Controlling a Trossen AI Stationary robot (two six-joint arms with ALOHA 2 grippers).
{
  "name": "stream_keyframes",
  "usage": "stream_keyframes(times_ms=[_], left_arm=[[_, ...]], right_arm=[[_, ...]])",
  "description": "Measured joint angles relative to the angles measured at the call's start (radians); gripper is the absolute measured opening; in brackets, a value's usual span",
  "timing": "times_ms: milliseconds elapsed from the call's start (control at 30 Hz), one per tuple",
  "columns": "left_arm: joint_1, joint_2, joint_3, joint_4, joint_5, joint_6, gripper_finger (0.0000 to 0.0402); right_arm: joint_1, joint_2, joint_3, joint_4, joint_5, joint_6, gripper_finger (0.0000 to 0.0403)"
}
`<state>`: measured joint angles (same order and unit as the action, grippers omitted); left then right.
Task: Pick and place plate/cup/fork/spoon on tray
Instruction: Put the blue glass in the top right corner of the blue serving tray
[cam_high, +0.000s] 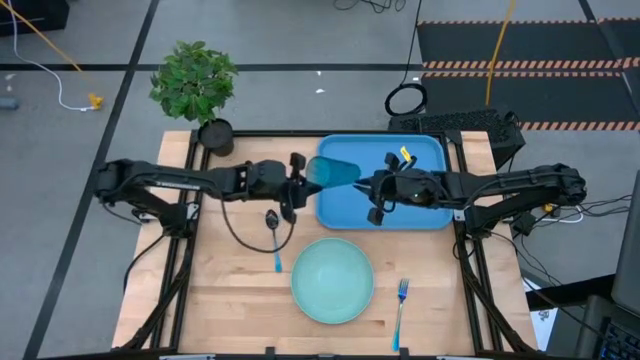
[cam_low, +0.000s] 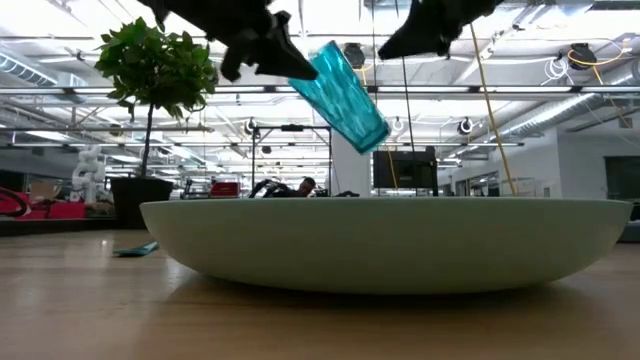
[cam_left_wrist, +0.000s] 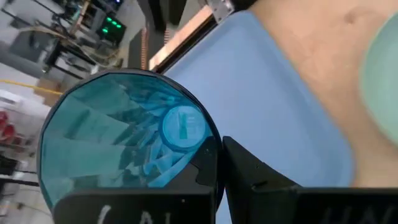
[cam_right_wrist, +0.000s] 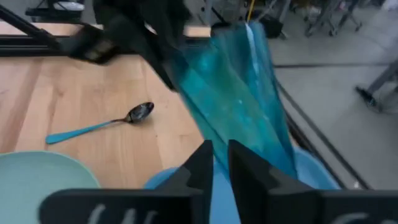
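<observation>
My left gripper (cam_high: 300, 185) is shut on the translucent teal cup (cam_high: 335, 172), held high over the left edge of the blue tray (cam_high: 420, 205). The cup is tipped, its mouth toward my left gripper and its base slanting down toward the table's right (cam_low: 345, 95). My right gripper (cam_high: 372, 195) hovers over the tray just beyond the cup's base, fingers nearly together (cam_right_wrist: 221, 165), touching nothing. The mint-green plate (cam_high: 333, 280) rests on the table near the front. The spoon (cam_high: 274, 235) lies left of it and the fork (cam_high: 400, 305) right of it. My left gripper holds the cup by its rim wall (cam_left_wrist: 211, 146), one finger inside the mouth and one finger (cam_left_wrist: 249, 174) outside. The fingers come nearly level from the table's left. The cup is lifted clear of tray and table, tilted with its base lower than its mouth.
A potted plant (cam_high: 195, 85) stands at the table's far left corner. A yellow piece (cam_high: 404, 155) is attached to my right gripper, above the tray's far part. Bare wood lies left of the spoon and along the front edge.
</observation>
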<state>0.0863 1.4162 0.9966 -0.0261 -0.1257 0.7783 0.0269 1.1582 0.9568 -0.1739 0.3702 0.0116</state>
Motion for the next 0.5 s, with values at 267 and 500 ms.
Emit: stream_keyframes(times_ms=[267,500], left_arm=[[0.067,0.137,0.06,0.093,-0.007,0.092,0.0007],[0.056,0.317,0.251,0.096,-0.161,0.22,0.0008]], right_arm=[[0.006,0.024,0.15,-0.099,0.054,-0.046,0.0111],[0.003,0.078,0.279,-0.222,0.31,-0.07,0.0118]])
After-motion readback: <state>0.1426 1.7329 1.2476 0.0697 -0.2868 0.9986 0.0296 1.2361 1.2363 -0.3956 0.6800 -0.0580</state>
